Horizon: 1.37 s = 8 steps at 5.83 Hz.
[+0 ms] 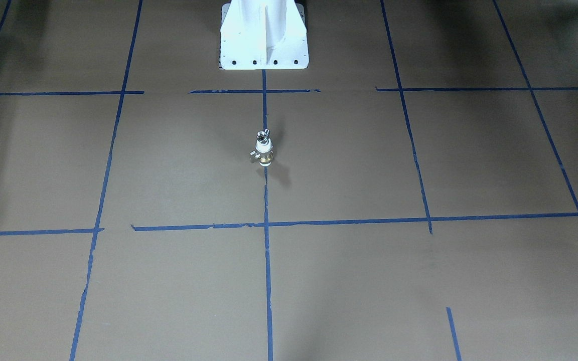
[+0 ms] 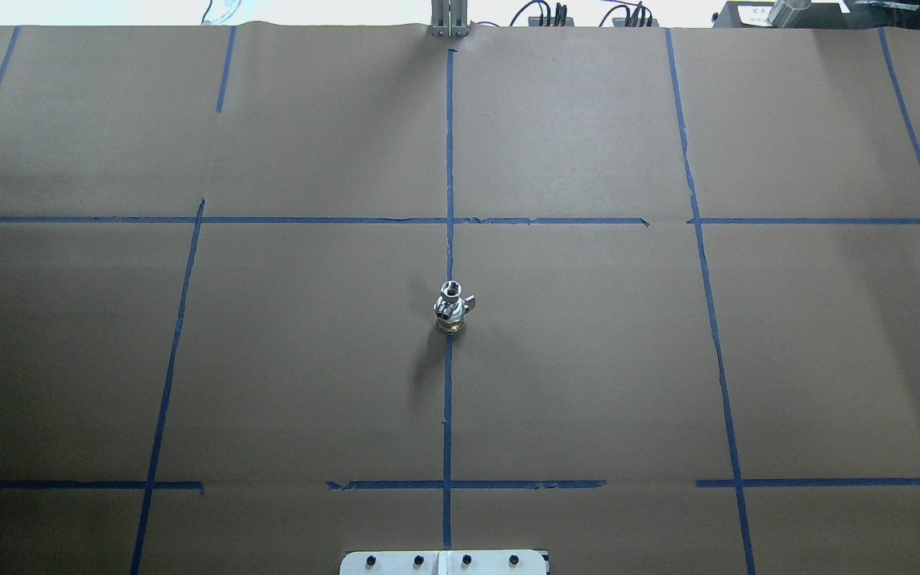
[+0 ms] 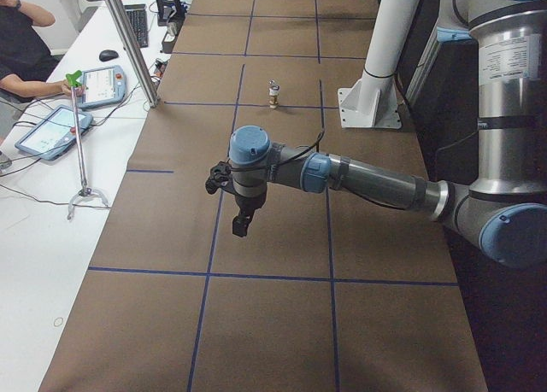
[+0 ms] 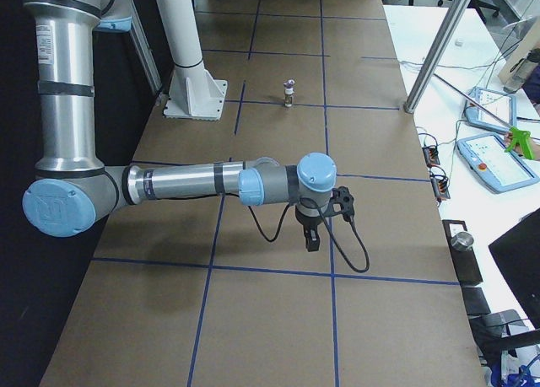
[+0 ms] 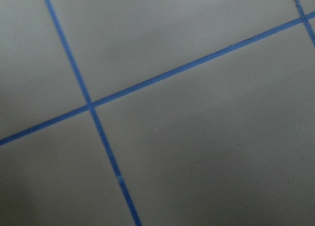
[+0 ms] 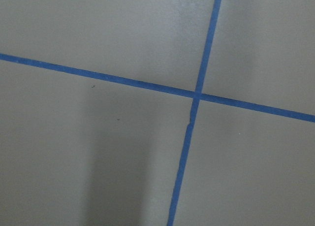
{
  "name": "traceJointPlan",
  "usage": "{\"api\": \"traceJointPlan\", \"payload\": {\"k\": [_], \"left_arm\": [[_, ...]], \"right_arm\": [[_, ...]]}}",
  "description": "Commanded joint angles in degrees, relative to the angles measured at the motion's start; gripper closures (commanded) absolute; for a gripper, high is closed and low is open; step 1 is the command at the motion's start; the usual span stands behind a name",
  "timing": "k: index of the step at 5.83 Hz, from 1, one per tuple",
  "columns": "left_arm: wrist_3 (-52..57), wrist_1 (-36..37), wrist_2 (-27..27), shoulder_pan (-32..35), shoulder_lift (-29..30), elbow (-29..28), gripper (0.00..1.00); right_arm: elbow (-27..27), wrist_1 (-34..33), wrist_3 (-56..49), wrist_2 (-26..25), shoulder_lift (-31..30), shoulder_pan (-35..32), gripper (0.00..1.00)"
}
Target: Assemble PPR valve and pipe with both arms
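The PPR valve [image 1: 264, 154], with a white collar and a brass body, stands upright on the brown table at the centre tape line. The shiny silver pipe [image 1: 262, 135] sits on top of it, joined to it. The overhead view shows the pipe [image 2: 450, 292] above the valve [image 2: 450, 321]. The pair also shows far off in the left side view [image 3: 273, 95] and the right side view [image 4: 289, 93]. My left gripper [image 3: 241, 226] hangs over bare table far from them. My right gripper [image 4: 310, 239] does too. I cannot tell whether either is open or shut. Both wrist views show only paper and tape.
The white robot pedestal [image 1: 264, 47] stands at the table's robot side. Blue tape lines [image 2: 448, 399] divide the brown paper into squares. Tablets [image 3: 51, 129] and cables lie on the white side table, with a metal post [image 3: 128, 42] at its edge. A person sits at the far left.
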<state>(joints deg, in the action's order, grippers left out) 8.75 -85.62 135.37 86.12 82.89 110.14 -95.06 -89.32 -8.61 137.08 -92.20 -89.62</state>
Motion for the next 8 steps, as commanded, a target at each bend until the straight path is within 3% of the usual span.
{"api": "traceJointPlan", "payload": {"k": [1,3,8], "left_arm": [[0.48,3.97,-0.10,1.50,0.16,-3.15,0.00],[0.40,3.97,0.60,2.12,0.25,-7.03,0.00],[0.22,3.19,4.29,2.12,-1.50,-7.74,0.00]], "right_arm": [[1.02,-0.58,-2.46,-0.32,-0.70,-1.52,0.00],[0.67,-1.99,-2.37,-0.41,0.00,-1.52,0.00],[-1.70,-1.99,-2.46,-3.48,-2.19,-1.43,0.00]]}}
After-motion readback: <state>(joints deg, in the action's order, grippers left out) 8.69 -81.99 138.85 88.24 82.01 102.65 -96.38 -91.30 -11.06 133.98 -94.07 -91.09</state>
